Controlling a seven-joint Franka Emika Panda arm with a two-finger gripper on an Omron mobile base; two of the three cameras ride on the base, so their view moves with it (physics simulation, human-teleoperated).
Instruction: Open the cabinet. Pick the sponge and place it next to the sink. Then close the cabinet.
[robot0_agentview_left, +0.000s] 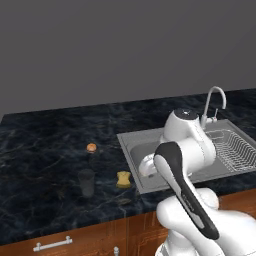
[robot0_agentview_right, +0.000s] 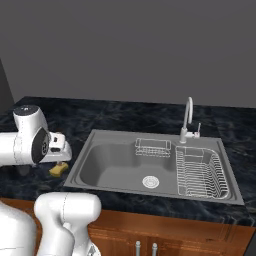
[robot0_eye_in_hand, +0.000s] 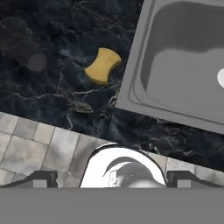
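Two dark fingertips of my gripper (robot0_eye_in_hand: 112, 180) are standing wide apart at the near edge of the hand view, gripping nothing. Beyond them, I am looking down on the small yellow notched sponge (robot0_eye_in_hand: 103, 65), which is lying on the black marbled countertop (robot0_eye_in_hand: 52, 100) just left of the grey stainless-steel sink (robot0_eye_in_hand: 131, 94), apart from its rim. Its long axis is running diagonally, toward the sink's far side. A dark grey cup (robot0_agentview_left: 86, 182) is standing left of the sponge, a small orange ball (robot0_agentview_left: 91, 147) farther back.
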